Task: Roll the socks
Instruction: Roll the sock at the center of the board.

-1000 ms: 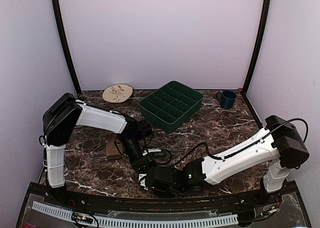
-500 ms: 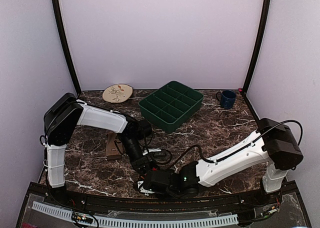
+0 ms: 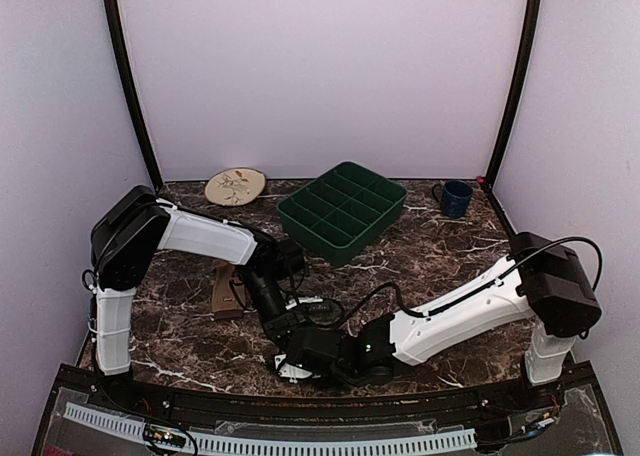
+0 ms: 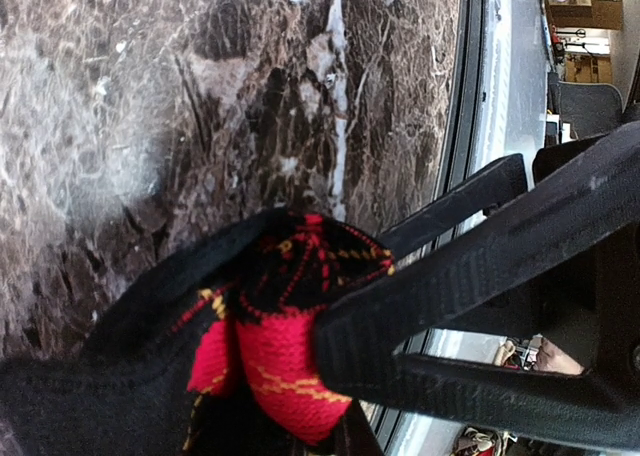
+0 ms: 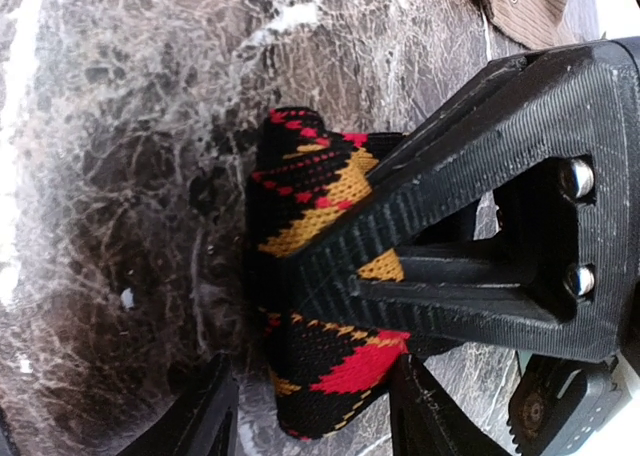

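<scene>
The black argyle sock (image 5: 320, 276) lies as a short folded bundle on the marble near the table's front edge. My left gripper (image 4: 335, 431) is shut on its red-diamond end (image 4: 270, 371); from the right wrist it shows as a big ribbed black clamp (image 5: 470, 246) lying across the sock. My right gripper (image 5: 310, 416) is open and straddles the bundle's lower end, one finger (image 5: 425, 411) against the fabric, the other (image 5: 200, 411) a little apart. From above, both grippers meet at the front centre (image 3: 292, 344). The tan sock (image 3: 228, 291) lies flat behind the left arm.
A green divided tray (image 3: 343, 211) stands at the back centre, a beige leaf plate (image 3: 235, 186) at the back left, a dark blue mug (image 3: 455, 198) at the back right. The table's metal front rail (image 4: 480, 106) runs close by the grippers.
My right arm has slid left along the front edge, bringing its gripper in around the argyle sock, and its jaws have narrowed a little. The left gripper keeps its hold in place.
</scene>
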You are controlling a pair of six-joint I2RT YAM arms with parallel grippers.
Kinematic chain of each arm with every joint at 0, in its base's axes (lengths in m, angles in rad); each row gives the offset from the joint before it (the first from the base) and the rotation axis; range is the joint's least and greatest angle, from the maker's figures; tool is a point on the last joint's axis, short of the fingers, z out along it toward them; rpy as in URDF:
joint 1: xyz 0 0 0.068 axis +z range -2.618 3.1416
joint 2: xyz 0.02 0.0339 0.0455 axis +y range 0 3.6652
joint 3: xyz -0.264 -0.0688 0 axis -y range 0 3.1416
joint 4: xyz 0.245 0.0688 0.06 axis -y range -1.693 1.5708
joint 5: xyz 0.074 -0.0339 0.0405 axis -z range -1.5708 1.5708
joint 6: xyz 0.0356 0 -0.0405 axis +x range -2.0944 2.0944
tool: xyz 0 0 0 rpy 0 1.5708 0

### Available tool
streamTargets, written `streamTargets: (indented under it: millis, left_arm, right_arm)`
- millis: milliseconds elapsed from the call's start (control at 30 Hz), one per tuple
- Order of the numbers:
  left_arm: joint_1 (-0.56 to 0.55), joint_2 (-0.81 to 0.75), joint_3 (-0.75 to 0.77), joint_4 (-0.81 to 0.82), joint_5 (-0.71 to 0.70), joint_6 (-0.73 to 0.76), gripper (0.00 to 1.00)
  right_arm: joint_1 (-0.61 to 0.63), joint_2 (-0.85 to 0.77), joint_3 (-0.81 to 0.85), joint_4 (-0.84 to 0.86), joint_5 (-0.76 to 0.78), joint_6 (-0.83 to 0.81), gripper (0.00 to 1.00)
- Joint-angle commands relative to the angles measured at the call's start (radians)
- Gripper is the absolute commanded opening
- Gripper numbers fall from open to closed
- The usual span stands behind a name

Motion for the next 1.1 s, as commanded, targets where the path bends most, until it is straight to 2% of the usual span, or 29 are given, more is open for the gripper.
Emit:
streamTargets:
  millis: [0, 267, 600, 700, 1067]
  left_arm:
    - [0.010, 0.022, 0.019, -0.018, -0.033, 0.022, 0.00]
    - [0.020, 0.027, 0.034, -0.028, -0.031, 0.028, 0.00]
    - [0.031, 0.024, 0.047, -0.039, -0.030, 0.026, 0.00]
    - [0.034, 0.025, 0.052, -0.037, -0.049, 0.014, 0.00]
    - [0.048, -0.066, 0.023, 0.023, -0.181, -0.067, 0.32]
  right_arm:
    - [-0.023, 0.050, 0.009, 0.004, -0.038, -0.017, 0.48]
    - [-0.040, 0.078, 0.024, -0.025, -0.105, 0.009, 0.22]
    - [-0.066, 0.080, 0.029, -0.082, -0.167, 0.057, 0.06]
    - [-0.075, 0.089, 0.075, -0.111, -0.195, 0.079, 0.00]
    - [-0.112, 0.093, 0.120, -0.181, -0.289, 0.186, 0.00]
